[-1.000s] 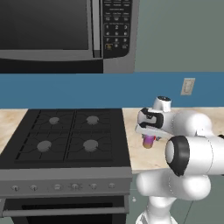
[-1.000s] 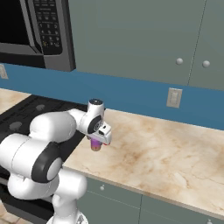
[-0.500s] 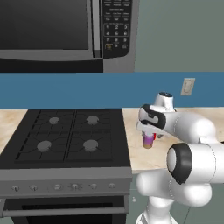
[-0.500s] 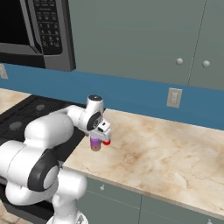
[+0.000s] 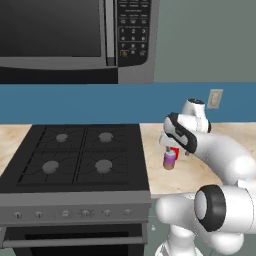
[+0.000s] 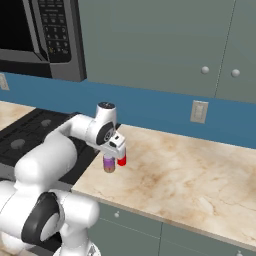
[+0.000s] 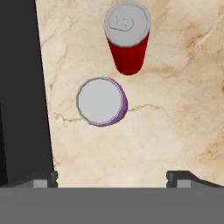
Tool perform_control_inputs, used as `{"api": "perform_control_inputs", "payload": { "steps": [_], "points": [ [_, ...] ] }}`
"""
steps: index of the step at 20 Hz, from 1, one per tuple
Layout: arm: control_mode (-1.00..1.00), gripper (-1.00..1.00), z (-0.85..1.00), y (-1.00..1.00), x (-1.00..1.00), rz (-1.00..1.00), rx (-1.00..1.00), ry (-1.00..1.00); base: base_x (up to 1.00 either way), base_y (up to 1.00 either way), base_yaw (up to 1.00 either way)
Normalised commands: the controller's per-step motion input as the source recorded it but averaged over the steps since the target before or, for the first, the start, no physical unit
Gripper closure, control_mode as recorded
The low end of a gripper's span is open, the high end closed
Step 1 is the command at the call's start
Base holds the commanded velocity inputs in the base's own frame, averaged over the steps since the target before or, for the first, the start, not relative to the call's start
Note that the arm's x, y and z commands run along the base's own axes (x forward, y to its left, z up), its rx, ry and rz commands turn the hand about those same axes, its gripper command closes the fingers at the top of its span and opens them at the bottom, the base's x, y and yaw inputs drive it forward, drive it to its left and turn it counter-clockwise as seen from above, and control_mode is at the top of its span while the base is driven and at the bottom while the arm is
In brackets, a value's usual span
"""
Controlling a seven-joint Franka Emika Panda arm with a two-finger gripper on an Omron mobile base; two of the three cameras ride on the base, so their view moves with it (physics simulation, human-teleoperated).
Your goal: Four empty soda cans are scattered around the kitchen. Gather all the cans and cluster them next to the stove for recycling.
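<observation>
Your two-finger gripper (image 7: pixel 112 177) hung with jaws spread wide, holding nothing, above the small purple soda can (image 7: pixel 101 102). It stood upright beside the red silver-topped can (image 7: pixel 127 39), just right of the black gas stove (image 5: pixel 75 157). Two cans apparently remained.

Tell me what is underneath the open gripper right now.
Below the gripper, jaws spread wide, the purple can stands upright on the marble counter, free of the fingers. The red can stands beside it. The purple can's base is visible on the counter.
</observation>
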Motion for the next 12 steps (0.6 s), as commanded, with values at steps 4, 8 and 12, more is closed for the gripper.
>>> {"api": "perform_control_inputs", "payload": {
  "steps": [4,8,12],
  "points": [
    [-1.00,-1.00,0.00,0.00,-0.50,0.00,0.00,0.00,0.00,0.00,0.00],
    [-1.00,-1.00,0.07,0.00,-0.48,0.00,0.00,-0.01,0.00,0.00,0.00],
    [-1.00,-1.00,0.21,0.00,-0.46,0.00,0.00,0.00,0.00,0.00,0.00]
  ]
}}
